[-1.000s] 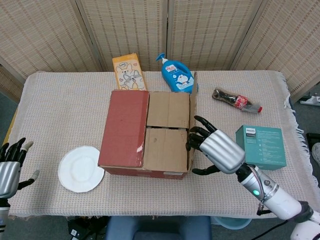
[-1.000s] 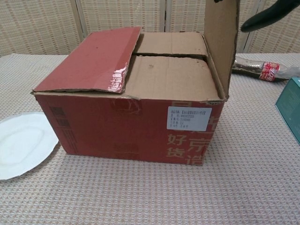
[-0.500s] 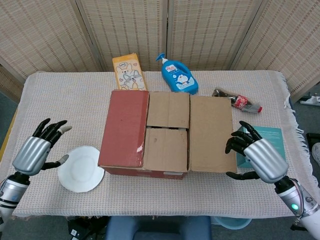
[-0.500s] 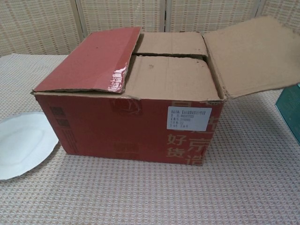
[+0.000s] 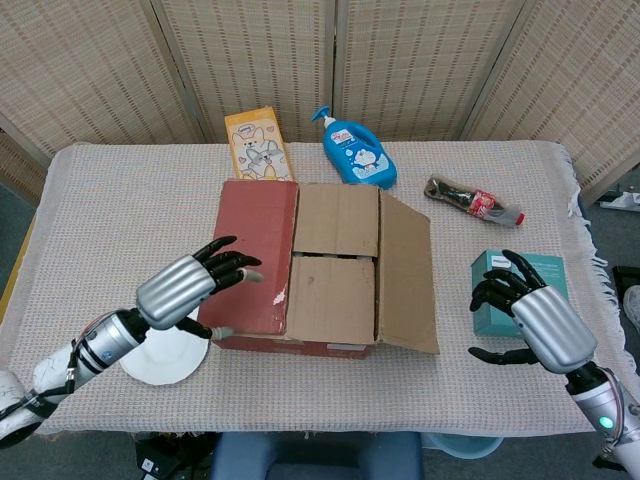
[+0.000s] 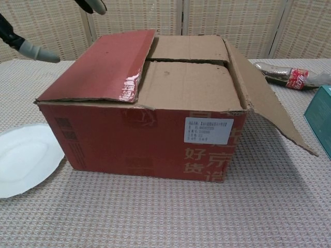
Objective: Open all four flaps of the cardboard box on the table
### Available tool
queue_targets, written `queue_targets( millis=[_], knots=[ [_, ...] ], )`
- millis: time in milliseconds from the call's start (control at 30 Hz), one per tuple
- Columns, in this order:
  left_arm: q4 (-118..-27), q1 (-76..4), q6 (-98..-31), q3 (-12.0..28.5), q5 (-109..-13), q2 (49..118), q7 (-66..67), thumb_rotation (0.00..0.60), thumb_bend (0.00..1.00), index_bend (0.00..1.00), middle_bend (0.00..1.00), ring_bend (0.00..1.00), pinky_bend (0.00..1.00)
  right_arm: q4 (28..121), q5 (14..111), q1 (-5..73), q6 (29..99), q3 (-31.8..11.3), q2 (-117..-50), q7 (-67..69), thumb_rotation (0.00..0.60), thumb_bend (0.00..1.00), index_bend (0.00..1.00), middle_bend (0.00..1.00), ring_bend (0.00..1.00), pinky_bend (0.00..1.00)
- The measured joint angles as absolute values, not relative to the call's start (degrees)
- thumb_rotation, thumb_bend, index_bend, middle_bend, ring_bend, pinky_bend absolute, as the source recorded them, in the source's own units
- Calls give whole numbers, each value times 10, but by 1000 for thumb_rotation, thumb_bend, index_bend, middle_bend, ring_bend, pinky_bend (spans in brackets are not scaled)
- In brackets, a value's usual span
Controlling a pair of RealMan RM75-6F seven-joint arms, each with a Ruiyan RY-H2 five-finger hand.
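The red cardboard box stands mid-table. Its right flap hangs folded outward and down. The red left flap lies closed over the top, and the two brown inner flaps lie flat. My left hand hovers at the left flap's outer edge, fingers spread toward it, holding nothing; the chest view shows only its fingertips at the upper left. My right hand is open, to the right of the box and apart from it, over the teal box.
A white plate lies left of the box under my left arm. A teal box sits to the right, a cola bottle beyond it. An orange carton and blue bottle stand behind.
The right flap swung from upright to outward and down. My right hand drew away to the right. My left hand rose from the table's left edge to the left flap.
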State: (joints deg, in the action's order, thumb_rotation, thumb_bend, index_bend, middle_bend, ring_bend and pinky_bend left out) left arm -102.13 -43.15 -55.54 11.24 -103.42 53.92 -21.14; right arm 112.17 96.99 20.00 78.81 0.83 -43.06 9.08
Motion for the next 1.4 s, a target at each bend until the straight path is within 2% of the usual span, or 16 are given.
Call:
queue_targets(
  millis=[167,600,1100,1400],
  knots=[
    [-1013,-484,-517,112,-1044,564,-222,457,221,252,193,185,0,1113,969,194,787,5,-435,98,465,108,436,396,226,0],
    [-963,-575,-437,92,-1032,619,-206,458,221,267,218,180,0,1086,954,188,775,-6,-448,123,463,109,437,396,226,0],
    [-958,-595,-410,66,-996,620,-126,459,221,345,332,263,0,1065,953,185,766,-13,-456,148,465,108,437,396,223,0],
    [-980,-589,-425,67,-969,597,-80,458,221,402,408,336,0,1059,957,177,774,-14,-457,158,464,109,436,396,223,0]
  ],
)
